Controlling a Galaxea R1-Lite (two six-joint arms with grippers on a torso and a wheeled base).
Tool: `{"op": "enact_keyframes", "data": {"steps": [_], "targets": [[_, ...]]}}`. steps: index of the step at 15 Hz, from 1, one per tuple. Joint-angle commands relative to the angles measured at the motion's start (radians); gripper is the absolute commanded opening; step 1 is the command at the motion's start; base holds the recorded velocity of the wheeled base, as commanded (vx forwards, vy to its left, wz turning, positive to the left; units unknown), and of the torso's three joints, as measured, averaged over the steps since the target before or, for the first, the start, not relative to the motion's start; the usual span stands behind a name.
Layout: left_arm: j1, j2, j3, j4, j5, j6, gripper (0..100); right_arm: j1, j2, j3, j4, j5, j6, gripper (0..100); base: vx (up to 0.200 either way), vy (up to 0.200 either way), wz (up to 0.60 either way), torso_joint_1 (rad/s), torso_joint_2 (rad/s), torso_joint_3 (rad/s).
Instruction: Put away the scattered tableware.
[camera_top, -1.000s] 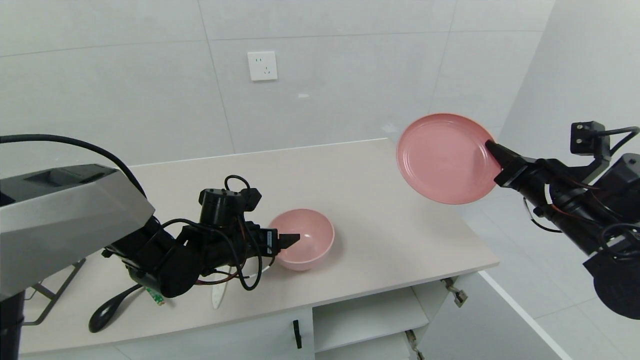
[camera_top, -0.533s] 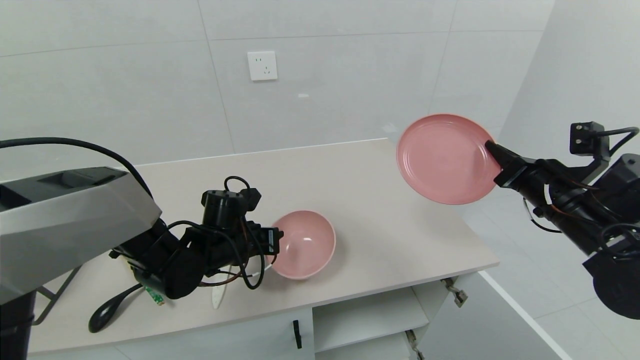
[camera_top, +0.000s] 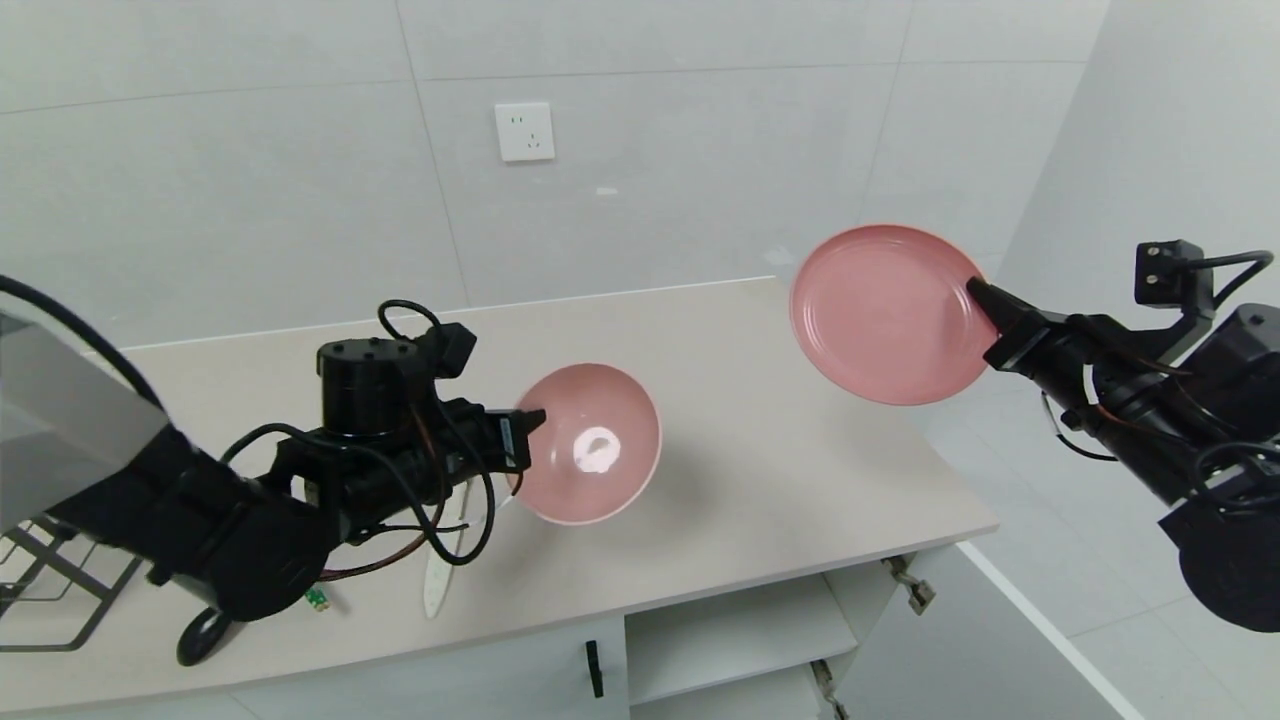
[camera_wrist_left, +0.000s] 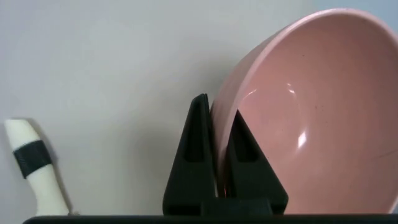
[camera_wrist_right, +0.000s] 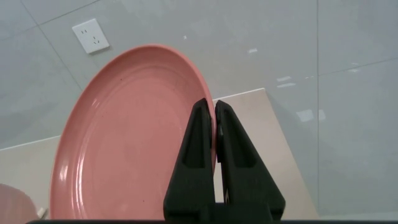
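- Fingers (camera_wrist_left: 196, 155) of the left gripper (camera_top: 528, 425) are closed on the rim of the glossy pink round bowl (camera_top: 590, 445), one finger inside the wall and one outside.
- That bowl is tipped steeply on its side with its hollow turned up toward the head camera. It hangs above the middle of the pale beige countertop (camera_top: 760, 430) and looks clear of the surface.
- Close up, the left wrist view shows the bowl's (camera_wrist_left: 298, 112) rim wedged between the two black fingers.
- Fingers (camera_wrist_right: 198, 155) of the right gripper (camera_top: 975, 292) pinch the edge of the flat pink round plate (camera_top: 880, 315).
- This plate stands nearly on edge in the air, its face toward the head camera, over the counter's right end and well apart from the bowl.
- From the right wrist, the plate (camera_wrist_right: 130, 137) stands before the tiled wall.
- On the counter's near edge, below the left arm, lies a white plastic utensil (camera_top: 436, 592).
- Farther left rests a black ladle (camera_top: 195, 635), and just beside it a black wire rack (camera_top: 40, 590).
- Under the counter sits a white cabinet with an open shelf (camera_top: 730, 630).
- On the grey tiled wall behind is a white socket (camera_top: 524, 131).
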Motion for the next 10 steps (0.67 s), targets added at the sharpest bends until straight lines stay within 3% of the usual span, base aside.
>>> {"op": "enact_keyframes", "data": {"steps": [1,2,3,4,5,7,9,10], "targets": [[-0.003,-0.248,0.125,-0.044,-0.005,-0.041,0,0.006,0.014,-0.023,-0.001,0.002,0.012,0,0.0,0.0,0.0,0.0,0.0,0.0],[-0.003,-0.303,0.153,-0.049,-0.01,-0.071,0,0.006,0.024,-0.037,-0.001,0.002,0.015,0,0.0,0.0,0.0,0.0,0.0,0.0],[-0.008,-0.421,0.208,-0.052,-0.021,-0.144,0,0.007,0.032,-0.045,-0.001,0.002,0.014,0,0.0,0.0,0.0,0.0,0.0,0.0],[-0.019,-0.477,0.233,-0.05,-0.021,-0.177,0,0.007,0.031,-0.037,-0.001,0.002,0.014,0,0.0,0.0,0.0,0.0,0.0,0.0],[-0.051,-0.605,0.276,-0.046,-0.021,-0.282,0,0.007,0.031,-0.031,-0.001,0.002,0.014,0,0.0,0.0,0.0,0.0,0.0,0.0],[-0.049,-0.682,0.306,-0.038,-0.021,-0.378,0,0.013,0.032,-0.031,-0.001,0.002,0.012,0,0.0,0.0,0.0,0.0,0.0,0.0],[-0.034,-0.678,0.308,-0.033,-0.013,-0.355,0,0.041,0.031,-0.029,-0.001,0.002,0.009,0,0.0,0.0,0.0,0.0,0.0,0.0],[0.003,-0.675,0.326,-0.033,-0.014,-0.32,0,0.069,0.026,-0.015,-0.001,0.002,0.003,0,0.0,0.0,0.0,0.0,0.0,0.0]]}}
